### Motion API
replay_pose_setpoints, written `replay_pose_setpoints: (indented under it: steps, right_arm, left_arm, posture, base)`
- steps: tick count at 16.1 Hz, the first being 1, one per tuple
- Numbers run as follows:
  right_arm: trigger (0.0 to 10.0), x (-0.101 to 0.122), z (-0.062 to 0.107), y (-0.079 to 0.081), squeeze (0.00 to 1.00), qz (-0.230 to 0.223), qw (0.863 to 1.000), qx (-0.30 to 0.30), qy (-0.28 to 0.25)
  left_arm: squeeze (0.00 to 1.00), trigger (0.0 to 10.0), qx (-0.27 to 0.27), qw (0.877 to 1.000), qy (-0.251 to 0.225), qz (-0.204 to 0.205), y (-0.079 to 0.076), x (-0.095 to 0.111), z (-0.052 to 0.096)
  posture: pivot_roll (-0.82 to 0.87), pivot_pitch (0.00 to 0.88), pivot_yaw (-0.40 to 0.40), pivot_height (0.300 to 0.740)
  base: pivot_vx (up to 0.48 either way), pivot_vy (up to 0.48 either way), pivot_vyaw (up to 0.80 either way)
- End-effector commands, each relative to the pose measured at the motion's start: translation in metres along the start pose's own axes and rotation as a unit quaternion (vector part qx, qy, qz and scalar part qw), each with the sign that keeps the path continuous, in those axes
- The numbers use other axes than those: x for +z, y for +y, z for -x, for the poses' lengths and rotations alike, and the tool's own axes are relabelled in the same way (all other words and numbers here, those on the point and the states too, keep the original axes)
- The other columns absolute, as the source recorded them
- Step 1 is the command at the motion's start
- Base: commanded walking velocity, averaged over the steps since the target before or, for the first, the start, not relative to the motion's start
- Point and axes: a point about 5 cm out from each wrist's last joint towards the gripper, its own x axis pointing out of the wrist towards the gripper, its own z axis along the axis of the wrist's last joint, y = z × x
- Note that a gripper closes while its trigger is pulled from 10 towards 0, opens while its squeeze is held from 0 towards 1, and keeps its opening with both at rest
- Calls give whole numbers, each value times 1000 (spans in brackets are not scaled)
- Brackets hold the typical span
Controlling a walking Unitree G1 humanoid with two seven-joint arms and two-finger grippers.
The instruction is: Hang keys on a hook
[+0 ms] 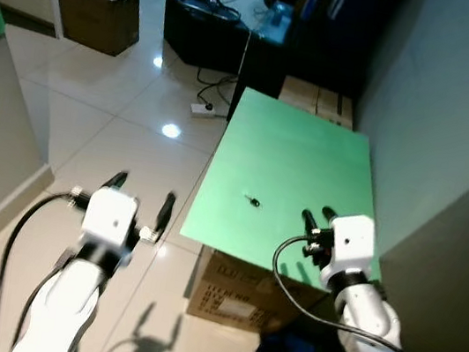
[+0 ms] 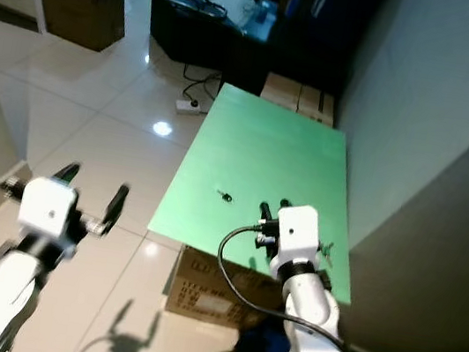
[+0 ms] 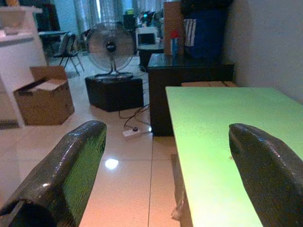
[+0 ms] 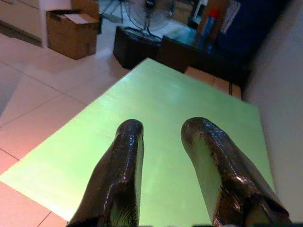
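**A:** Left eye view puts the keys (image 1: 253, 202) flat on the green bench (image 1: 310, 152), near its middle and well apart from both tools. Which step would the robot be on?

**B:** Judging by that, the reach before the pickup; nothing is held. The right tool (image 1: 317, 216) hovers over the near part of the bench with its fingers (image 4: 124, 156) a narrow gap apart. The left tool (image 1: 141, 192) hangs over the tiled floor (image 1: 119, 113) beside the bench, spread wide.

**A:** And the next move?

**B:** Probably the left tool travels in over the bench, then descends over the keys. They are small and lie flat, so the fingers must straddle them closely. No hook can be made out.
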Motion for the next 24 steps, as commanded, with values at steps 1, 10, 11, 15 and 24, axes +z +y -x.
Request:
replay_pose_setpoints:
  steps: [1,10,11,15,24]
  right_arm:
    - [10000,-15,7,-15,0,-34,998,-50,24]
    - [10000,-20,47,-40,0,-47,988,-145,13]
    - [10000,-19,47,-40,0,-46,988,-144,12]
    - [10000,-5,42,-8,0,-7,1000,1,-4]
    - [10000,-10,38,-10,0,-13,1000,-6,12]
  left_arm:
    - [0,10000,-4,1000,-12,-4,-3,6,4]
    - [0,10000,-101,994,-33,7,-22,13,-33]
    - [0,10000,-103,994,-34,7,-23,13,-33]
    - [0,10000,-103,994,-33,7,-21,12,-36]
    - [0,10000,-105,994,-29,18,-17,11,-31]
  posture:
    - [42,21,-143,740]
    - [-126,17,23,740]
    - [-126,17,23,740]
    - [-123,18,18,740]
    - [-106,18,12,740]
  base:
    - [0,0,0]
    - [312,0,-638]
    - [334,0,0]
    - [333,0,200]
    - [290,0,328]
